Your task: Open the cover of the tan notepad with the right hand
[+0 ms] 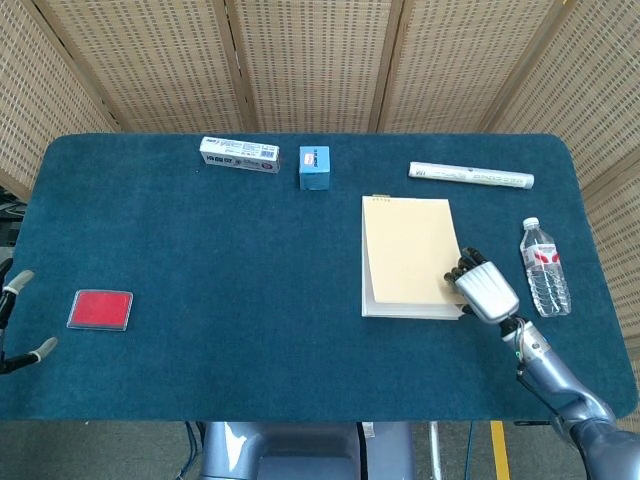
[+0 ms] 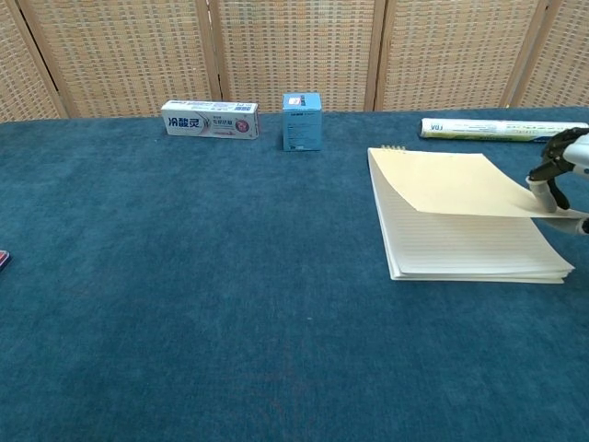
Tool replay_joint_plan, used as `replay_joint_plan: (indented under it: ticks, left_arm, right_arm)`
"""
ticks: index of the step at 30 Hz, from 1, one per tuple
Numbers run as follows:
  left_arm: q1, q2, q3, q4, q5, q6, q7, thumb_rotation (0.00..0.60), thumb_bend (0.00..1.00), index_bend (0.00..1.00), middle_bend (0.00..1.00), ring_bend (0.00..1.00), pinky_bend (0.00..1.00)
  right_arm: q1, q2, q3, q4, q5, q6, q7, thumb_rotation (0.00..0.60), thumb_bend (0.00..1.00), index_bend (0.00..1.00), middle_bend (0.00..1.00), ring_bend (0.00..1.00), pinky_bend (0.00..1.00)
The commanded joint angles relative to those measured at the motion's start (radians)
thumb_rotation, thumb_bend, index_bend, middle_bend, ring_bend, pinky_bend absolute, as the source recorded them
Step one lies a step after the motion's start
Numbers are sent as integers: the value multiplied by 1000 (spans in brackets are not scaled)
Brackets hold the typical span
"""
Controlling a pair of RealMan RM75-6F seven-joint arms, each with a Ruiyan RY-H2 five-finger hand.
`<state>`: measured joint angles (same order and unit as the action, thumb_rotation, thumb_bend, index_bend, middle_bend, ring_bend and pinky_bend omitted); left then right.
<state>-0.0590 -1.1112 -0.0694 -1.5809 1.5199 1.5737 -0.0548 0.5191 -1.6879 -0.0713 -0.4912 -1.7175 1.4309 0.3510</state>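
Note:
The tan notepad [image 1: 410, 258] lies right of the table's middle, its spiral edge at the far side. In the chest view its cover [image 2: 456, 182] is lifted at the near right corner, baring a lined page [image 2: 469, 247] underneath. My right hand [image 1: 486, 291] sits at the pad's right near corner. In the chest view the right hand [image 2: 560, 169] pinches the raised cover's right edge at the frame's border. Only the spread fingertips [image 1: 40, 349] of my left hand show at the head view's lower left edge, holding nothing.
Along the far side lie a white toothpaste box [image 1: 239, 155], a small blue box [image 1: 314, 167] and a long white tube [image 1: 470, 175]. A water bottle [image 1: 545, 268] lies just right of my right hand. A red flat case [image 1: 100, 309] sits near the left hand.

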Motion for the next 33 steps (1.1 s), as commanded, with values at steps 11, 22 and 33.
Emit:
replay_joint_plan:
  ticks: [11, 22, 33]
  left_arm:
    - [4, -2, 4, -2, 6, 7, 5, 600, 0, 0, 0, 0, 0]
    - [6, -4, 5, -3, 6, 10, 9, 600, 0, 0, 0, 0, 0]
    - [2, -6, 4, -6, 2, -1, 18, 600, 0, 0, 0, 0, 0]
  right_arm:
    - [-122, 186, -163, -188, -198, 299, -81, 600, 466, 673, 655, 433, 241]
    - [-139, 236, -194, -272, -265, 354, -135, 600, 466, 673, 655, 433, 255]
    - [35, 286, -14, -511, -158, 173, -196, 600, 466, 673, 656, 433, 255]
